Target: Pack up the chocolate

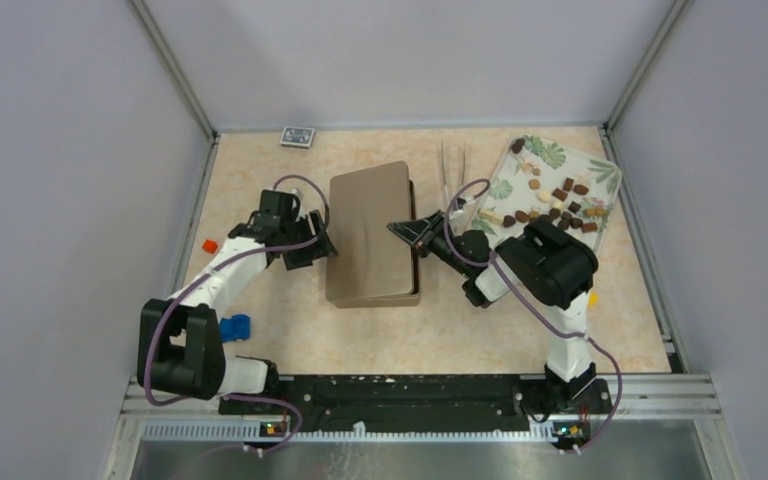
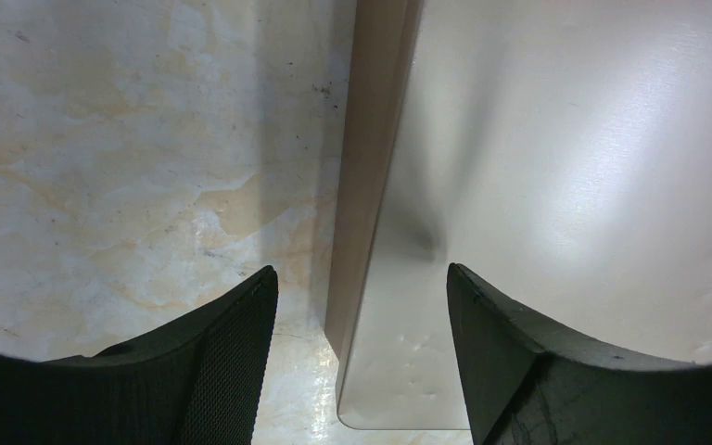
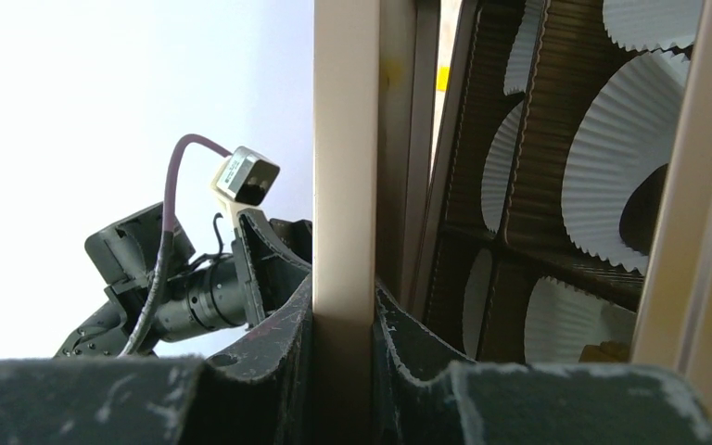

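Observation:
The chocolate (image 1: 558, 200), several small dark, brown and cream pieces, lies on a leaf-patterned tray (image 1: 598, 170) at the back right. A flat brown box sits mid-table under its lid (image 1: 370, 230). My right gripper (image 1: 412, 228) is shut on the lid's right rim (image 3: 343, 139), its fingertips (image 3: 343, 301) pinching it. Beyond the raised rim, the box's inside (image 3: 482, 232) shows white paper cups (image 3: 612, 158). My left gripper (image 1: 310, 240) stands open across the lid's left edge (image 2: 362, 278), one finger over the table, the other above the lid (image 2: 565, 167), touching nothing.
Metal tongs (image 1: 453, 165) lie between the box and the tray. A card pack (image 1: 297, 136) rests at the back wall. An orange block (image 1: 209, 245) and a blue object (image 1: 235, 327) sit at the left, and a yellow block (image 1: 592, 297) by the right arm.

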Action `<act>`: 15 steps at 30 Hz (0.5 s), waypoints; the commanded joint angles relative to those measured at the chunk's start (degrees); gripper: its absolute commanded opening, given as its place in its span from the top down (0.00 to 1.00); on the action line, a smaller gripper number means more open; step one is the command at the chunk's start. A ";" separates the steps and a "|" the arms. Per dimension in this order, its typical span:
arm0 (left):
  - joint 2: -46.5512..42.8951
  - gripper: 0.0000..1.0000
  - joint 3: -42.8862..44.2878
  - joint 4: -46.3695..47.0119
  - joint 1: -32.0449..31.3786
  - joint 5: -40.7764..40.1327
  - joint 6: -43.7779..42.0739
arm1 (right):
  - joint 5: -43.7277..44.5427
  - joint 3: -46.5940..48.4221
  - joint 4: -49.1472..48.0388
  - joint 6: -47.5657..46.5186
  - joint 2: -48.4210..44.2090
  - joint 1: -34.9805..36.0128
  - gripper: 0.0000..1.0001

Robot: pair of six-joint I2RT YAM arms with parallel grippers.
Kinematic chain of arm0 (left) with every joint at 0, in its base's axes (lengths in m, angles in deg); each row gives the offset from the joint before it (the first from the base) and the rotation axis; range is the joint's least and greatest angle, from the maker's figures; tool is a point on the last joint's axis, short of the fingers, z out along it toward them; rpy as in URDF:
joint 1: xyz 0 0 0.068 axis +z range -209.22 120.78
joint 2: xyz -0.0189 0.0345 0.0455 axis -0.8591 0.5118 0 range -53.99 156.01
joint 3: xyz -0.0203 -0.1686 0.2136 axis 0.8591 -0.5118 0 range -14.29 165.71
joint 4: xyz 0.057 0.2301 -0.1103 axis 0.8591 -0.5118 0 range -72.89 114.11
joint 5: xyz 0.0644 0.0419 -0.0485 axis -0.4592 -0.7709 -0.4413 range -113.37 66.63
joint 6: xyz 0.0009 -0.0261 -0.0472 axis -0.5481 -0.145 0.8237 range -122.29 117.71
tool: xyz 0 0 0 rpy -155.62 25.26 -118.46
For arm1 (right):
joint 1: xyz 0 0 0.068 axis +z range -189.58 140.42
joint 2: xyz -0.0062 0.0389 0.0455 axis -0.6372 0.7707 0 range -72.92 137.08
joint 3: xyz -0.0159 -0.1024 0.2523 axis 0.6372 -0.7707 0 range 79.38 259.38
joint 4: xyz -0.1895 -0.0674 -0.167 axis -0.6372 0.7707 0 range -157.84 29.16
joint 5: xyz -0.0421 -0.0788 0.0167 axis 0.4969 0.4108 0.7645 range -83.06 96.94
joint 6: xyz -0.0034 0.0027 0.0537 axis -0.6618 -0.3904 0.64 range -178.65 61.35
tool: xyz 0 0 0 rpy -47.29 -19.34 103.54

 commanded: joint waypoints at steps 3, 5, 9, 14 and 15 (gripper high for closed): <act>-0.05 0.27 2.44 1.07 0.18 0.15 -0.67 | 2.05 0.78 -8.56 -1.85 -0.51 0.06 1.00; 0.27 0.27 2.53 1.15 0.18 0.29 -0.67 | 1.70 0.84 -8.11 -1.73 -0.44 -0.20 1.00; 0.95 0.26 2.66 1.25 0.18 1.13 -0.76 | 1.91 0.87 -8.23 -1.33 -0.11 -0.34 1.00; 1.11 0.25 2.72 1.08 0.18 1.10 -0.98 | 1.95 0.93 -8.64 -0.82 0.09 -0.52 1.00; 1.04 0.25 2.70 1.08 0.18 0.96 -1.02 | 1.98 0.93 -9.06 -0.57 0.16 -0.60 1.00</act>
